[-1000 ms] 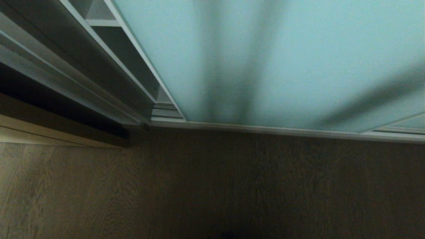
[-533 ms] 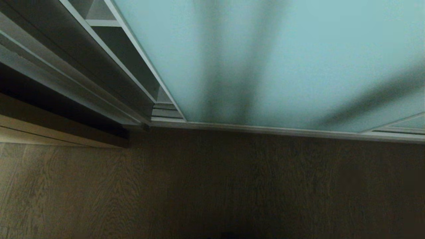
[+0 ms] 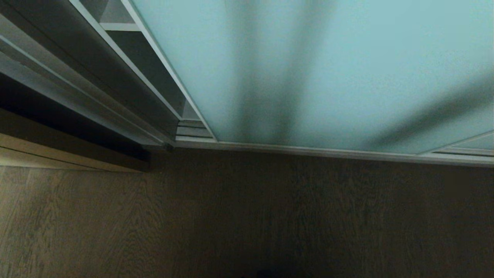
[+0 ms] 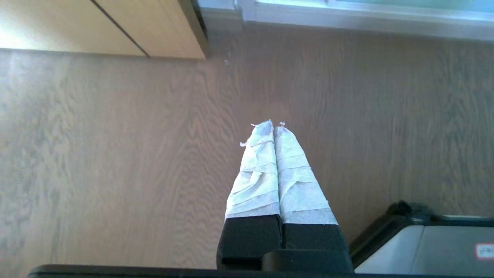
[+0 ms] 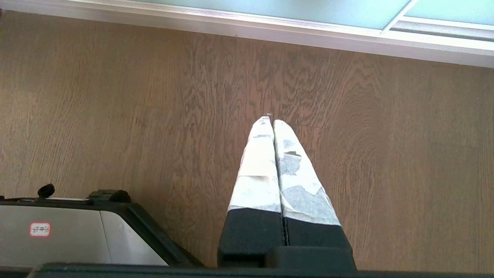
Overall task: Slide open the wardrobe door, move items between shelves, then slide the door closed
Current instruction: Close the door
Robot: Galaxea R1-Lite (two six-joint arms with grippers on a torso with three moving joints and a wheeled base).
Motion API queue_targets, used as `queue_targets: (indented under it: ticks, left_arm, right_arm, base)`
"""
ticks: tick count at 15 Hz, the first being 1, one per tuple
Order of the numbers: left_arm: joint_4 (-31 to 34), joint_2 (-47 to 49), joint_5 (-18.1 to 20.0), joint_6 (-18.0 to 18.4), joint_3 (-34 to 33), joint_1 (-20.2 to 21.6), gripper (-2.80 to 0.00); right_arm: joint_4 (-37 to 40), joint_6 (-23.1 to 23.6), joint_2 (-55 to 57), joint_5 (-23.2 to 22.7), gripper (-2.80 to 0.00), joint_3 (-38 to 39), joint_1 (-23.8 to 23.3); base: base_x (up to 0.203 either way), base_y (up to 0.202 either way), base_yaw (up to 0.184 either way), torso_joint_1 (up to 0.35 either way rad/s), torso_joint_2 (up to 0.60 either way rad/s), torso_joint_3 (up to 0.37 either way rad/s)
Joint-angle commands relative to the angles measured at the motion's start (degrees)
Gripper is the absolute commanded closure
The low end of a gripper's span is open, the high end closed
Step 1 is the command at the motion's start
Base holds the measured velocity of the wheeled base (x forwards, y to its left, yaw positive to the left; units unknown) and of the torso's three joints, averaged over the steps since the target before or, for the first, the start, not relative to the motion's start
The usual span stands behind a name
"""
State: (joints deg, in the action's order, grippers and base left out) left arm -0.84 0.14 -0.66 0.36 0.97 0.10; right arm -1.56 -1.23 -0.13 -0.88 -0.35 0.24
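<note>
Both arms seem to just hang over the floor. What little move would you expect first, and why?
Probably lifting the left gripper toward the left edge of the frosted sliding door. Both it and the right gripper hang shut over the wood floor, touching nothing, and the door covers most of the wardrobe.

A home bedroom or dressing area, at the foot of a built-in wardrobe.

The landmark is a tall frosted pale blue-green glass sliding door [image 3: 328,69] in a thin silver metal frame, standing on a silver floor track [image 3: 308,151]. Left of that door the wardrobe is open a narrow way, showing a plain flat white shelf board [image 3: 119,26] with dark compartments under it. Further left of the door stands a light wood panel [image 4: 115,27] with a dark seam. In front of the door spreads a brown wood-grain plank floor [image 3: 247,216], domestic in finish. Blurred dark vertical shapes show through the glass; what they are cannot be told.
</note>
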Motion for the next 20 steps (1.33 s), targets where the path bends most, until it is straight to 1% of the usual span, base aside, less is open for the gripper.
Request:
queue_targets:
  ticks: [1,2,3,6,7,9,11,12,13,14,15,16,18,19,20]
  left_arm:
    - [0.5,1.5,-0.4,0.1,9.0,0.0,0.00]
    - [1.9,3.5,-0.3,0.1,15.6,0.0,0.00]
    - [3.7,7.0,0.7,0.0,22.7,0.0,0.00]
    - [7.1,24.3,7.7,-1.8,38.6,-0.1,0.00]
    - [7.6,30.4,10.7,-3.2,44.5,-0.1,0.00]
    - [8.4,41.7,18.1,-5.9,56.4,-0.2,0.00]
    - [9.1,50.9,26.1,-9.3,67.7,-0.2,0.00]
    - [9.3,53.7,30.9,-11.3,72.1,-0.2,0.00]
    - [9.5,56.2,36.7,-13.9,76.3,-0.2,0.00]
    - [9.6,58.5,41.8,-17.1,79.8,-0.3,0.00]
    - [9.5,60.7,45.0,-19.8,82.4,-0.3,0.00]
    - [9.4,62.9,47.1,-21.5,84.7,-0.3,0.00]
    - [9.2,67.0,49.4,-22.8,88.3,-0.3,0.00]
    - [9.2,68.9,50.5,-24.2,90.5,-0.4,0.00]
    - [9.2,70.6,51.2,-26.5,93.0,-0.5,0.00]
  right_arm:
    - [0.0,0.0,0.1,-0.1,0.00,0.0,0.0]
    - [0.0,0.0,0.1,0.0,0.00,0.0,0.0]
    - [0.0,0.0,0.1,-0.1,0.00,0.0,0.0]
    - [0.0,0.0,0.1,0.0,0.00,0.0,0.0]
    - [0.0,0.0,0.1,-0.1,0.00,0.0,0.0]
    - [0.0,0.0,0.1,0.0,0.00,0.0,0.0]
    - [0.0,0.0,0.1,0.0,0.00,0.0,0.0]
    - [0.0,0.0,0.1,0.0,0.00,0.0,0.0]
    - [0.0,0.0,0.1,0.0,0.00,0.0,0.0]
    - [0.0,0.0,0.1,0.0,0.00,0.0,0.0]
    - [0.0,0.0,0.1,-0.1,0.00,0.0,0.0]
    - [0.0,0.0,0.1,0.0,0.00,0.0,0.0]
    - [0.0,0.0,0.1,0.0,0.00,0.0,0.0]
    - [0.0,-0.1,0.1,0.0,0.00,0.0,0.0]
    - [0.0,0.0,0.1,0.0,0.00,0.0,0.0]
  base:
    - [0.000,0.000,0.000,0.000,0.00,0.000]
    - [0.000,0.000,0.000,0.000,0.00,0.000]
    - [0.000,0.000,0.000,0.000,0.00,0.000]
    - [0.000,0.000,0.000,0.000,0.00,0.000]
    - [0.000,0.000,0.000,0.000,0.00,0.000]
    - [0.000,0.000,0.000,0.000,0.00,0.000]
    - [0.000,0.000,0.000,0.000,0.00,0.000]
    - [0.000,0.000,0.000,0.000,0.00,0.000]
    - [0.000,0.000,0.000,0.000,0.00,0.000]
    - [0.000,0.000,0.000,0.000,0.00,0.000]
    - [0.000,0.000,0.000,0.000,0.00,0.000]
    - [0.000,0.000,0.000,0.000,0.00,0.000]
    - [0.000,0.000,0.000,0.000,0.00,0.000]
    - [0.000,0.000,0.000,0.000,0.00,0.000]
    - [0.000,0.000,0.000,0.000,0.00,0.000]
